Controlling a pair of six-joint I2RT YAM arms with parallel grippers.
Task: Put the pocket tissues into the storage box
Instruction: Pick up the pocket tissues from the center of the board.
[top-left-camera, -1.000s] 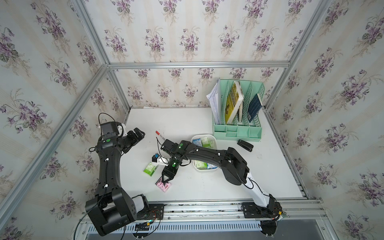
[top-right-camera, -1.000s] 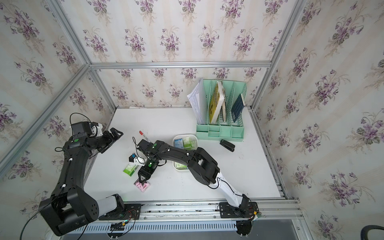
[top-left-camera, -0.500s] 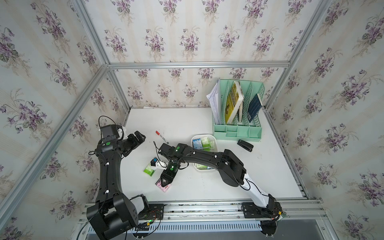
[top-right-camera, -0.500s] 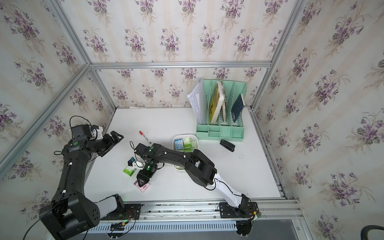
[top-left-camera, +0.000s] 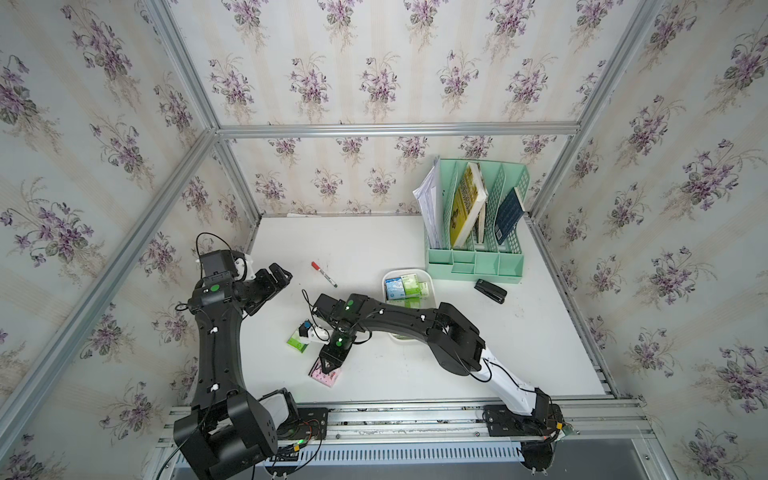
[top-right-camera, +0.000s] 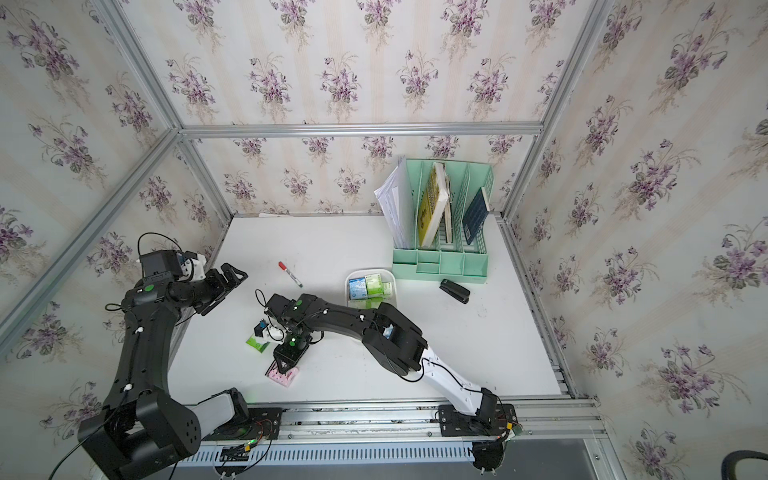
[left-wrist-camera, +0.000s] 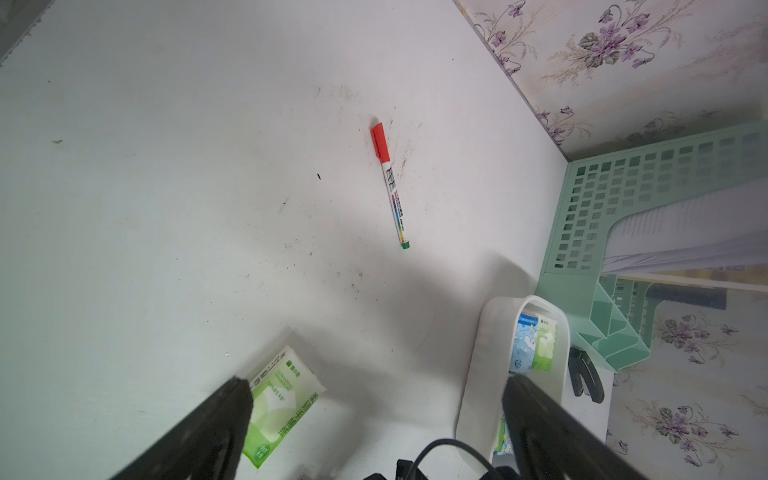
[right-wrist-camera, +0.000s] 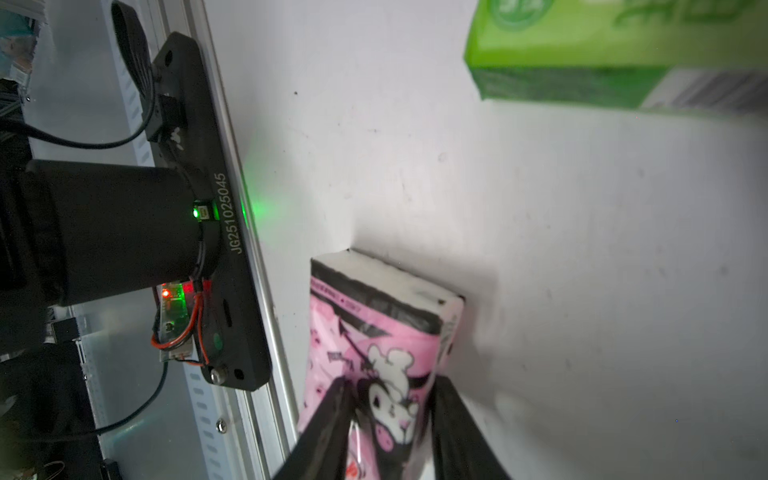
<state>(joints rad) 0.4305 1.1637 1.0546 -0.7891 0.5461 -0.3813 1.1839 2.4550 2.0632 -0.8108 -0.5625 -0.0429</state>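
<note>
**Pink packet gripped, lift to follow**

In a top view, the pink packet is seen near-left under the right gripper, and the storage box farther right. In the left wrist view, the left gripper is held spread. In the right wrist view, the packet is pinched between the jaws. A lift and a carry to the box are called for next.

Left gripper spread wide over the white table; a green-and-white tissue packet lies flat by one fingertip, the storage box, packets inside, by the other, just beside the mint organiser; a red-capped marker lies beyond
</note>
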